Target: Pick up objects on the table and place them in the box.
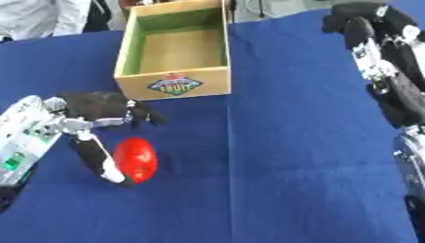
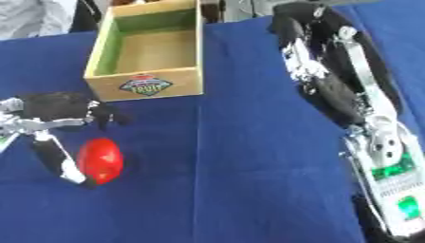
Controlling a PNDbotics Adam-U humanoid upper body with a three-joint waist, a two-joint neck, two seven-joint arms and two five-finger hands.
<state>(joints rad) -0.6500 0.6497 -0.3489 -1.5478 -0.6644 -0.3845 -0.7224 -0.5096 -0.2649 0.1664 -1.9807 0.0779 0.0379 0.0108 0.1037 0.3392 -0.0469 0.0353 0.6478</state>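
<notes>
A red, egg-shaped object (image 1: 135,160) lies on the blue tablecloth at the lower left. My left hand (image 1: 98,106) hovers just above and left of it, open. Its thumb (image 1: 98,161) stretches down along the object's left side and touches it, while the fingers (image 1: 143,116) hang short of the object's top. A wooden box (image 1: 173,84) with green inner walls and a fruit label on its front stands beyond, upper centre, with nothing inside. My right hand (image 2: 319,71) is held up at the right, away from both, open and holding nothing.
The blue cloth (image 1: 282,156) covers the whole table. The right forearm (image 2: 386,175) runs down the right side of the right eye view. Beyond the far table edge, behind the box, stands some dark clutter.
</notes>
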